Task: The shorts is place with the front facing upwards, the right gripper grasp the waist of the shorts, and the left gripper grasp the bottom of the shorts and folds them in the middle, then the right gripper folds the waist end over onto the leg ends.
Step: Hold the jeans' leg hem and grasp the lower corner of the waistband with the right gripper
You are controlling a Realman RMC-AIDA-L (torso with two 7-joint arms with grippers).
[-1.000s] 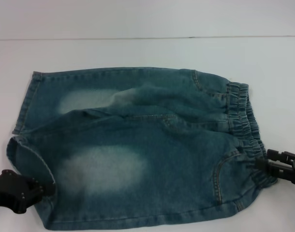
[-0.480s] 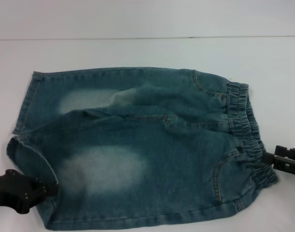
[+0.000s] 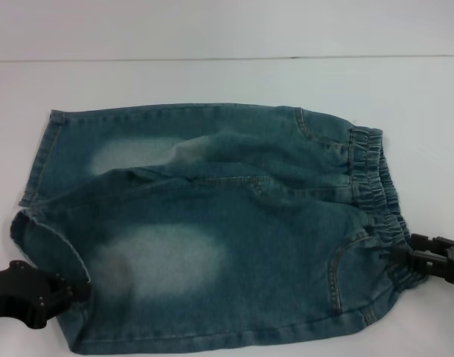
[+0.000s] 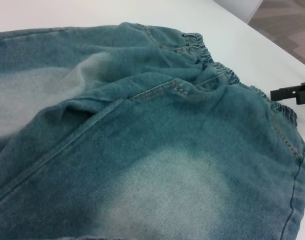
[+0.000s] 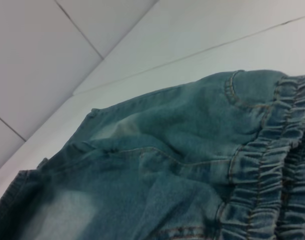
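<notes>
Right pincer (image 3: 403, 254) at the waist (image 3: 376, 186), left pincer (image 3: 72, 290) at the shorts (image 3: 212, 230) hem.

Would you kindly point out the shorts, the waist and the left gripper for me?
shorts (image 3: 212, 245): head view, front panel of near leg.
waist (image 3: 376, 175): head view, puckered elastic band.
left gripper (image 3: 77, 291): head view, tip at the leg hem.

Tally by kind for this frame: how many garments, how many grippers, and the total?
Garments: 1, the shorts
Grippers: 2, the left gripper at the leg hem and the right gripper at the waist
Total: 3
</notes>
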